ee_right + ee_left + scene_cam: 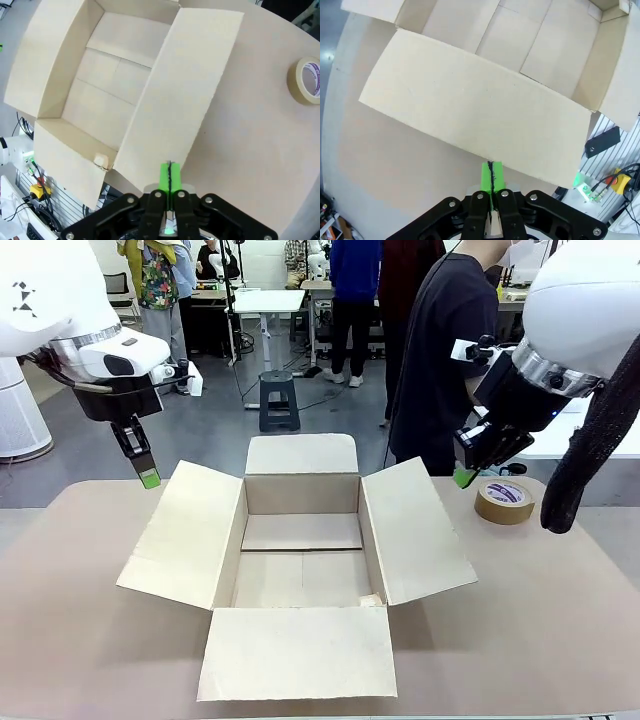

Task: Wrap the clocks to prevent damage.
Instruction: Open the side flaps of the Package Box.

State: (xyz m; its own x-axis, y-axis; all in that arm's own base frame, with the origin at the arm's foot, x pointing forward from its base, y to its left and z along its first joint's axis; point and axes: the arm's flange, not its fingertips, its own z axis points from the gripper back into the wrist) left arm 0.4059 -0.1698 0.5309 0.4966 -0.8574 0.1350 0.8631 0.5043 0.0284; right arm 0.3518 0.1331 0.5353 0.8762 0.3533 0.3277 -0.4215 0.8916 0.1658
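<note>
No clocks are in view. An open cardboard box (pixel 300 550) sits mid-table with all its flaps spread out and its inside bare. My left gripper (pixel 148 478) hangs shut above the table just left of the box's left flap (pixel 470 110), its green pads (pixel 491 176) pressed together with nothing between them. My right gripper (pixel 464 478) hovers shut to the right of the box's right flap (pixel 185 85), its pads (pixel 170 175) also together and holding nothing.
A roll of brown tape (pixel 505 500) lies on the table at the right, near my right gripper, and shows at the edge of the right wrist view (pixel 306 80). A person in a dark shirt (pixel 440 360) stands behind the far side of the table.
</note>
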